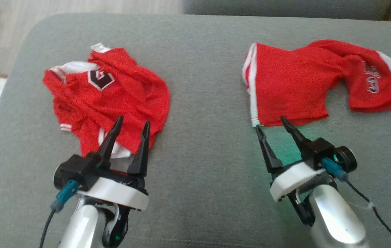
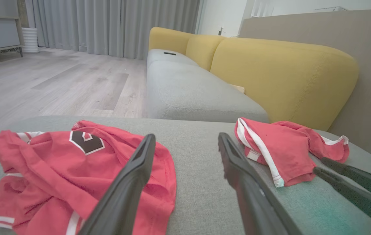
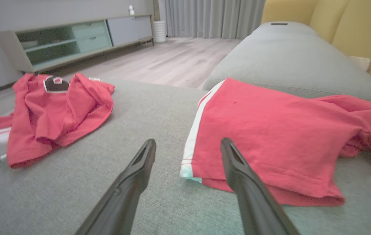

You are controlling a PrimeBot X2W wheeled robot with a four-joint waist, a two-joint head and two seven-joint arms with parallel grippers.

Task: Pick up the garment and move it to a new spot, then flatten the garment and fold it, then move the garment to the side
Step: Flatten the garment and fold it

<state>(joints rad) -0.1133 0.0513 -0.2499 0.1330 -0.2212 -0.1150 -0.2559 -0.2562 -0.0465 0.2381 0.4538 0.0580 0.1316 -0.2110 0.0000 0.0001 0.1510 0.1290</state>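
Grey cushion, head view: big soft top. Both red clothes lie on it, well apart, with bare cloth between them.
Red jersey, head view: on the left part of the grey cushion, all bunched up, with a dark number showing.
Red shorts, head view: on the right part of the grey cushion, partly flat, with white stripes down one side and one end twisted.
Left gripper, head view: fingers spread wide, holding nothing, tips over the near edge of the red jersey.
Right gripper, head view: fingers spread wide, holding nothing, tips at the near hem of the red shorts. I cannot tell if they touch.
Wood floor, head view: past the far left corner of the grey cushion.
Left gripper, left wrist view: one finger in front of the red jersey, the other over bare grey cushion.
Right gripper, left wrist view: pokes in low by the near end of the red shorts.
Yellow sofa back, left wrist view: past the far side of the grey cushion, with a grey seat in front. This low view adds the room.
Grey curtains, left wrist view: far across the floor from the grey cushion.
Right gripper, right wrist view: one finger over the hem of the red shorts, the other over bare grey cushion.
Low cabinet, right wrist view: beyond the grey cushion, behind the red jersey. This view shows its open shelves.
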